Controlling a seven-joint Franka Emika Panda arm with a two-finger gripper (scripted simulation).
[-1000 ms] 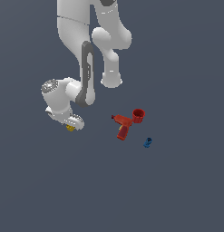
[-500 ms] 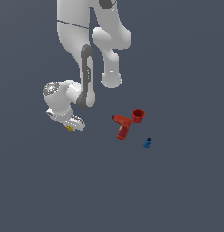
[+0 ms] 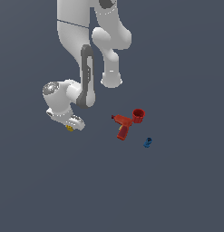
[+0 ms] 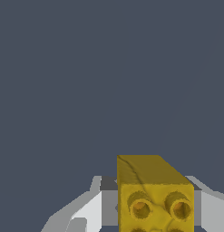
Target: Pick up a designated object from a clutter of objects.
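Note:
The designated object, a tiny yellow-mustard block (image 3: 69, 128) with round studs, sits between my gripper's fingers at the exterior view's left. In the wrist view the block (image 4: 149, 174) fills the space between the two pale fingers (image 4: 86, 213), close to the camera. My gripper (image 3: 71, 124) is shut on it, low over the grey floor. I cannot tell whether the block touches the floor. The rest of the clutter lies apart, toward the exterior view's right: a red drill-shaped toy (image 3: 123, 126), a red cup (image 3: 138, 115) and a small blue piece (image 3: 148, 142).
The white arm (image 3: 86, 81) stands over the upper middle of the exterior view, its base link (image 3: 111, 77) behind the red toy. The floor is plain dark grey all around.

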